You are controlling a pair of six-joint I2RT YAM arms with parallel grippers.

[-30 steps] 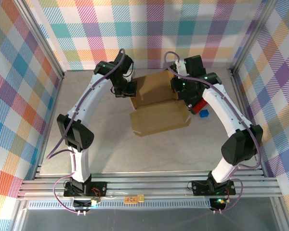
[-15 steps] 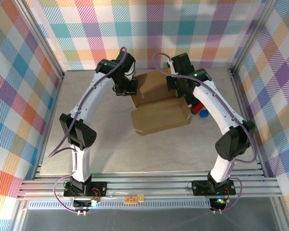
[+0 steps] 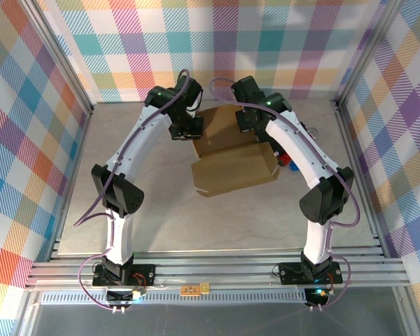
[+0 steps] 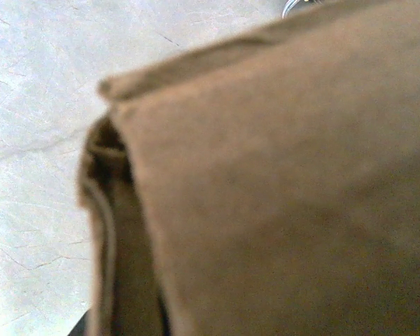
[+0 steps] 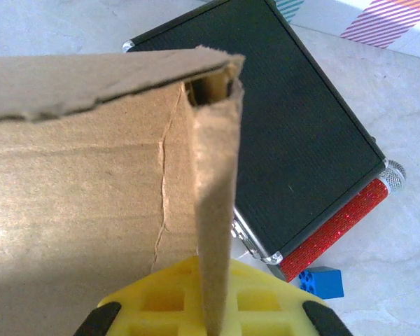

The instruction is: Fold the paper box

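Top view: the paper box (image 3: pixel 231 164) lies centre frame, left tool (image 3: pixel 187 130) closed at its upper-left corner, right tool (image 3: pixel 248 126) at its upper edge; bare surface (image 3: pixel 161 217) below. Left wrist: box corner, free surface at left. Right wrist: tool clamped on an upright wall edge, black case (image 5: pixel 294 119) at right.

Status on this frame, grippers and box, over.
Left gripper shut at far-left corner of paper box, hold unclear. Right gripper shut on its upright side wall. Black case, blue block close beside that wall.
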